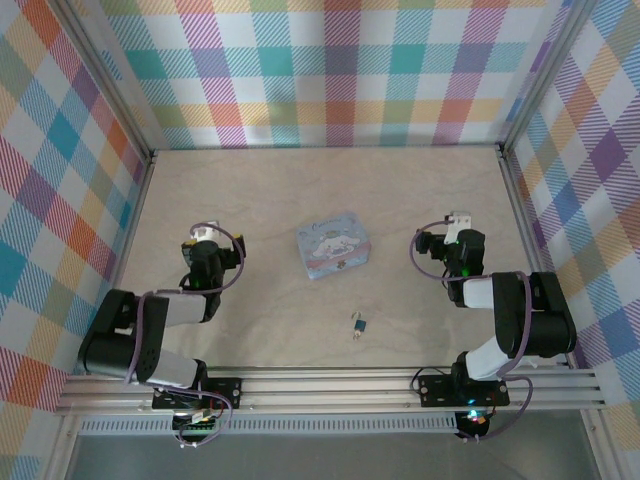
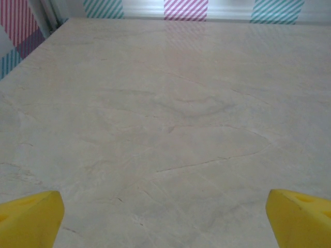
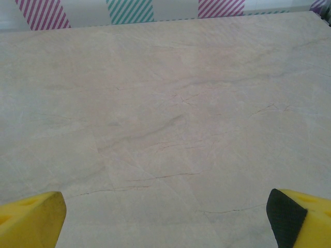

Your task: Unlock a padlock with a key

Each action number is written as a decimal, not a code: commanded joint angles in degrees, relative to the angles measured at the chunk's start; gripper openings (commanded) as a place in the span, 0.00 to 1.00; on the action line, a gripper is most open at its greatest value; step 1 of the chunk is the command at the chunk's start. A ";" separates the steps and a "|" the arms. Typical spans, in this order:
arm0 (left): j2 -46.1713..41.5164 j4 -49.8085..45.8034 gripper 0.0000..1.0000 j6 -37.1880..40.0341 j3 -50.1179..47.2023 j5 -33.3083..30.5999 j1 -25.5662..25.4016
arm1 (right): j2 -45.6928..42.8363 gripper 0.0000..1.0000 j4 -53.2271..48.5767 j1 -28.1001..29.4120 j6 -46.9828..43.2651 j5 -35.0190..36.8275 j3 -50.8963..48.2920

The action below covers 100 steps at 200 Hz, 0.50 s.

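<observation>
The tiny blue padlock [image 1: 360, 324] lies on the table near the front, between the two arms. A thin dark sliver touching its near-left side looks like the key [image 1: 354, 336]; it is too small to make out clearly. My left gripper [image 1: 203, 236] hovers far to the padlock's left and points toward the back wall. Its yellow fingertips [image 2: 32, 219] stand wide apart, so the left gripper [image 2: 165, 219] is open over bare table. My right gripper [image 1: 458, 221] is off to the right, also facing the back. In its wrist view the right gripper [image 3: 165, 217] is open and empty.
A pale blue cartoon-printed tin box [image 1: 335, 245] sits mid-table, just behind the padlock. Plaid walls [image 1: 330, 70] close in the back and both sides. An aluminium rail [image 1: 330, 385] carrying the arm bases runs along the near edge.
</observation>
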 commanded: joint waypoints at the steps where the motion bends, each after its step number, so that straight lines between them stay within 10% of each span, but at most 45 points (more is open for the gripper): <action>1: 5.40 10.02 1.00 0.89 -0.81 3.10 1.47 | 0.10 1.00 0.45 -0.34 0.68 -1.13 0.84; 100: 5.42 -0.58 1.00 -1.24 4.54 4.60 3.77 | 0.08 1.00 0.45 -0.20 0.54 -0.98 0.76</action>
